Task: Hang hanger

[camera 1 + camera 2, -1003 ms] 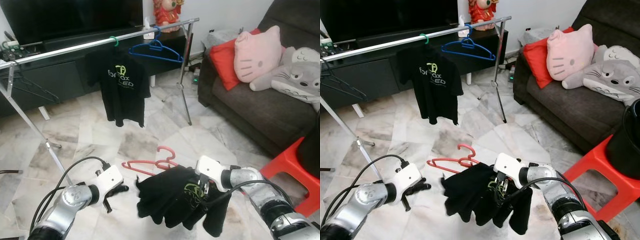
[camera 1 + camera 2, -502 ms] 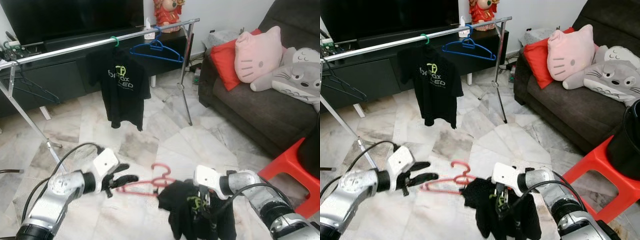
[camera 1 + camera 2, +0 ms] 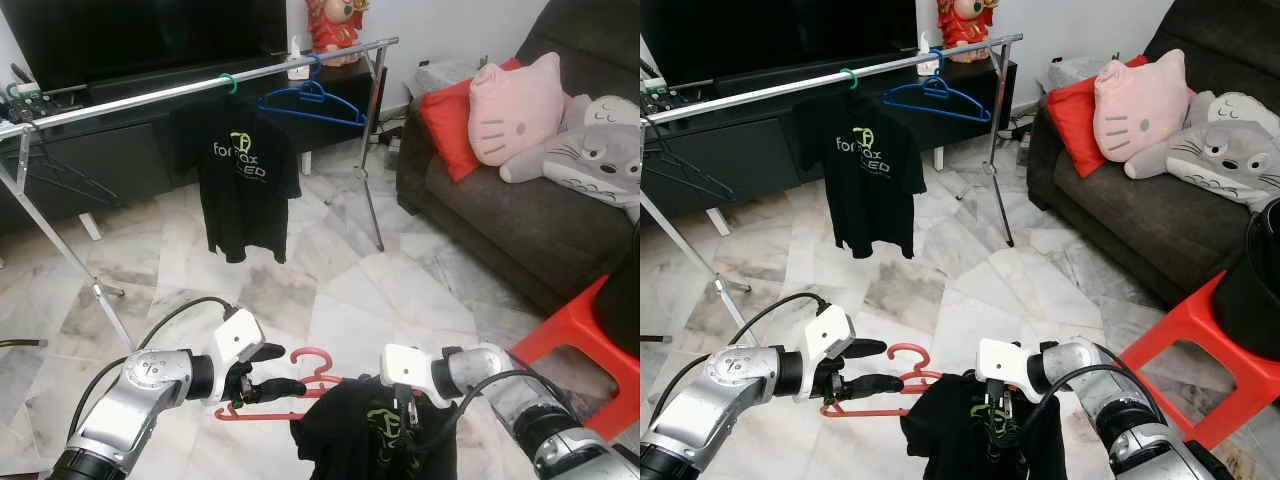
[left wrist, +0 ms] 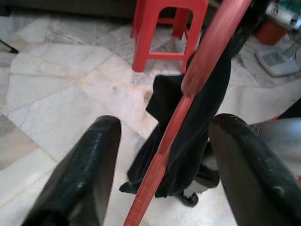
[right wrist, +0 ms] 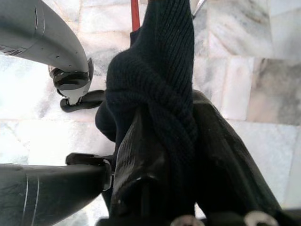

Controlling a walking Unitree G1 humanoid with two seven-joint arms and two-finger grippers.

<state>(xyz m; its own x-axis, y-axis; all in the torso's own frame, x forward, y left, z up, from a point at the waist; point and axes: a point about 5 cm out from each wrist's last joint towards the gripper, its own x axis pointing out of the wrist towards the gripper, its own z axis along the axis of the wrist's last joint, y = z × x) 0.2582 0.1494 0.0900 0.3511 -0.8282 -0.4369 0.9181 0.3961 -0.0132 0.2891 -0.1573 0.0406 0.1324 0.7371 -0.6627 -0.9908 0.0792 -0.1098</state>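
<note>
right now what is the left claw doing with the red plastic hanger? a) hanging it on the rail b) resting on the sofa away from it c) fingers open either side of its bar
c: the left claw has its black fingers spread, with the red plastic hanger bar running between them.

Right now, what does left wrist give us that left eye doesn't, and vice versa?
Left wrist view alone: the open jaws of the left gripper straddling the red hanger bar, not clamped.

Left eye view alone: the clothes rail, a hung black shirt, a blue hanger and the sofa.

Both: red hanger, the bunched black shirt in the right gripper, red stool, marble floor.
</note>
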